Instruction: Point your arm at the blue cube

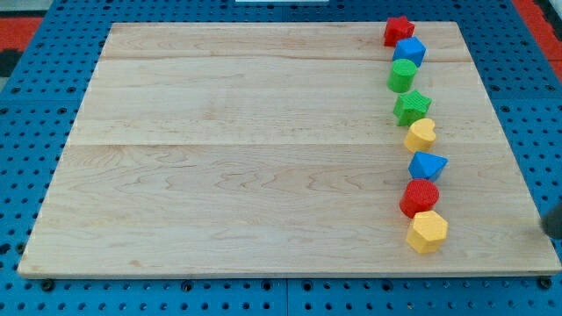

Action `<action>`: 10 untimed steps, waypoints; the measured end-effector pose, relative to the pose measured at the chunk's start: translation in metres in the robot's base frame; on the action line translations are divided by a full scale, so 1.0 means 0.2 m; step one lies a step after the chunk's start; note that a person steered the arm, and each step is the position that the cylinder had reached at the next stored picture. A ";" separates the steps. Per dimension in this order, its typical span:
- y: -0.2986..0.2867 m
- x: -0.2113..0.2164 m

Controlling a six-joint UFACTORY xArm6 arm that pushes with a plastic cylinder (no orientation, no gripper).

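A yellow hexagonal block lies nearest the view's bottom on the wooden desk, the foot of a column of 8 blocks near the desk's right side. The blue cube sits second from the top, between a red star and a green cylinder. At the view's right edge a dark blurred shape intrudes; my tip cannot be made out, and there is no claw.

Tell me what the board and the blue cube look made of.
Board: pale wood, probably maple planks, with visible grain and seams and a smooth matte finish. Blue cube: looks like solid-coloured plastic, or perhaps painted wood, with a slight sheen and no grain visible.
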State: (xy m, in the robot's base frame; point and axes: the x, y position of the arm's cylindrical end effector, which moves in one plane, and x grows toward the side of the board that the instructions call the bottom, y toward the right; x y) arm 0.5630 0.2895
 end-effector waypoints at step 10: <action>-0.18 -1.48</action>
State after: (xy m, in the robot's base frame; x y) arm 0.2670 0.2531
